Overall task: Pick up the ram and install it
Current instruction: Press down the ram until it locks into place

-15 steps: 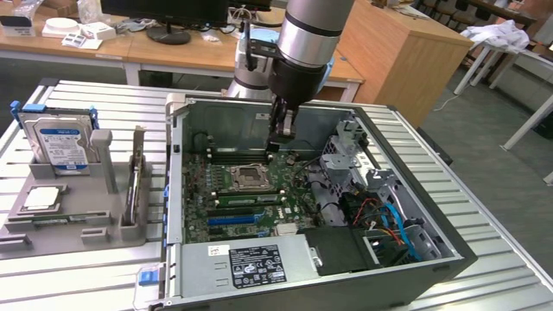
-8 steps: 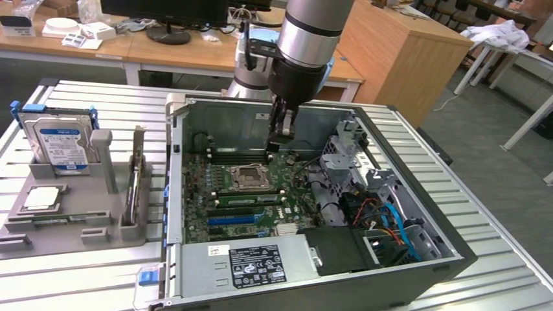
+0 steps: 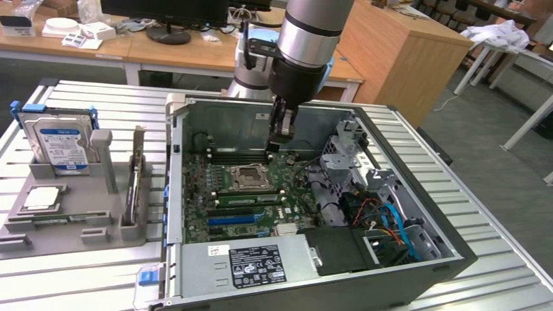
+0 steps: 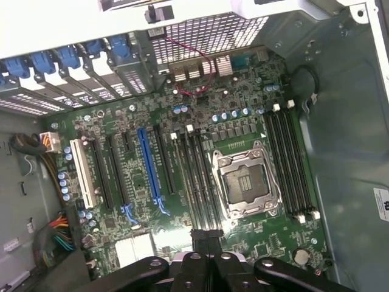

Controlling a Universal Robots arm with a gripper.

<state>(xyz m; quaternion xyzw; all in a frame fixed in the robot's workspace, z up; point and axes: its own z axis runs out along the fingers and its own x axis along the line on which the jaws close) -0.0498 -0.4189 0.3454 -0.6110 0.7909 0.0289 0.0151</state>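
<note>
Slatted metal bench point(image 3: 484, 194); open PC case point(image 3: 432, 259), white PSU label point(image 3: 255, 264) unreadable. Fingers point(image 3: 278, 137) together above motherboard point(image 3: 250, 194).

Open computer case point(image 3: 432, 227) — hard drive point(image 3: 59, 141) beside it.

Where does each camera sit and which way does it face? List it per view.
Exterior view: off the arm, above the bench, looking down into the open computer case; the arm and its shut pincer show.
Wrist view: on the wrist, looking down at the motherboard; the pincer shows.
Shared: the CPU socket, the motherboard.
</note>
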